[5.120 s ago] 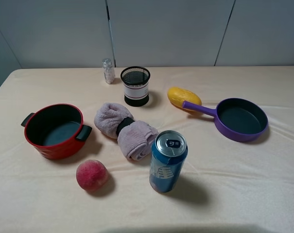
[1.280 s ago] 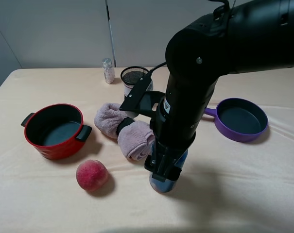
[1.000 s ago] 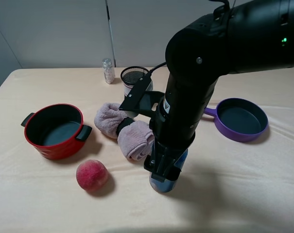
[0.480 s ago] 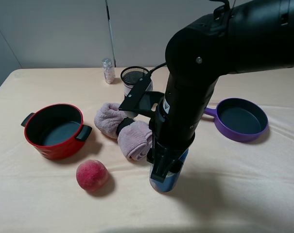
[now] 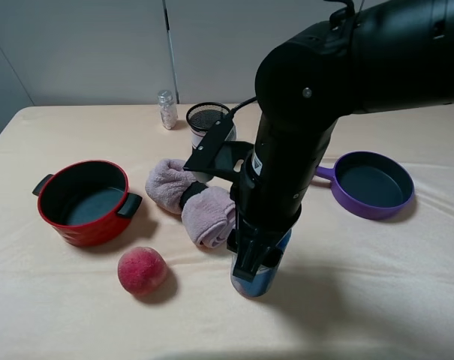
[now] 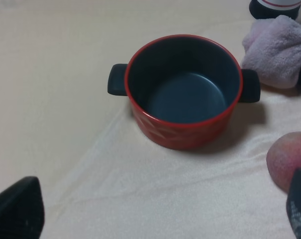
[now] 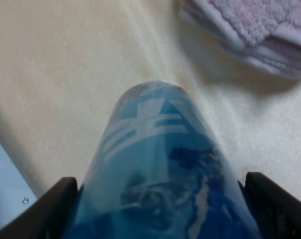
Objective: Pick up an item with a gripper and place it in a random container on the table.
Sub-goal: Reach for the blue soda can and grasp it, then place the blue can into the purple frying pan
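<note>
The blue can point(image 5: 258, 283) stands upright on the cream table point(image 5: 362, 315) at the front middle; only its lower part shows below the arm. My right gripper point(image 5: 253, 262) reaches down over it, shut on the can. In the right wrist view the can point(image 7: 155, 149) fills the space between the two black fingers point(image 7: 60, 199), which press on its sides. The purple pan point(image 5: 373, 184) sits empty at the right, apart from the can. My left gripper point(image 6: 157, 206) is open and empty, hovering near the red pot point(image 6: 182, 89).
The red pot point(image 5: 84, 201) stands at the left, with a peach point(image 5: 142, 271) in front of it. A rolled pink towel point(image 5: 196, 202) lies just left of the can. A black mesh cup point(image 5: 208, 124) and a small shaker bottle point(image 5: 167, 109) stand at the back.
My right arm came down over the can. In the last second its fingers narrowed onto the can. The can has not moved.
</note>
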